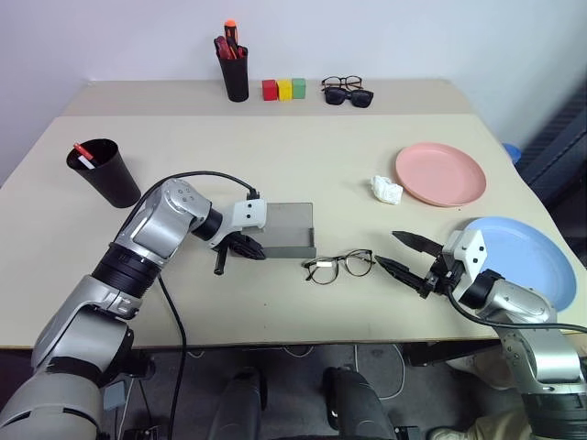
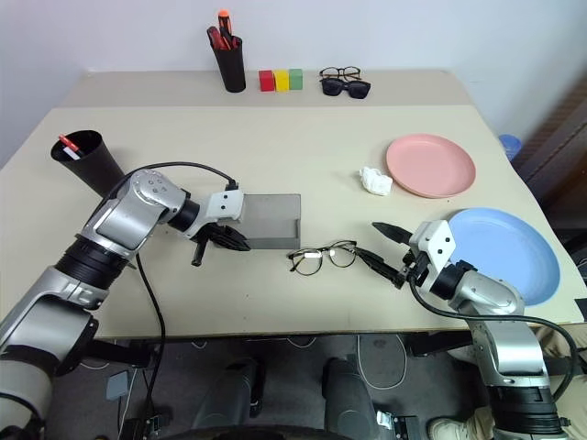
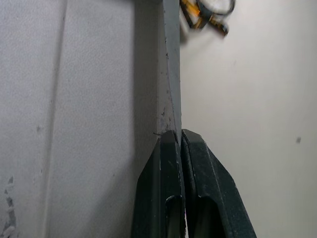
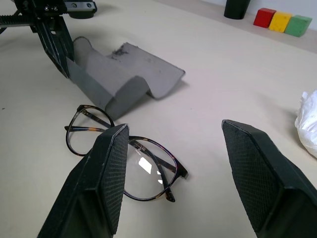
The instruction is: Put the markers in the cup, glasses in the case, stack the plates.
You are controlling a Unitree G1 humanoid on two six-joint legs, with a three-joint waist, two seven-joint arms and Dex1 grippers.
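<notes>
Pinching case (image 1: 286, 229) lid w/ left fingers (image 3: 171, 198), glasses (image 1: 339, 267) beside, unlabeled

Beige table (image 1: 275, 147) with case (image 1: 289, 229), glasses (image 1: 339, 266), plates (image 1: 440, 172), cup (image 1: 104, 171).

Head stereo pair looks down over the beige table (image 1: 275, 156); wrist cameras sit close, sharing the grey hard case (image 4: 129, 74).
</notes>
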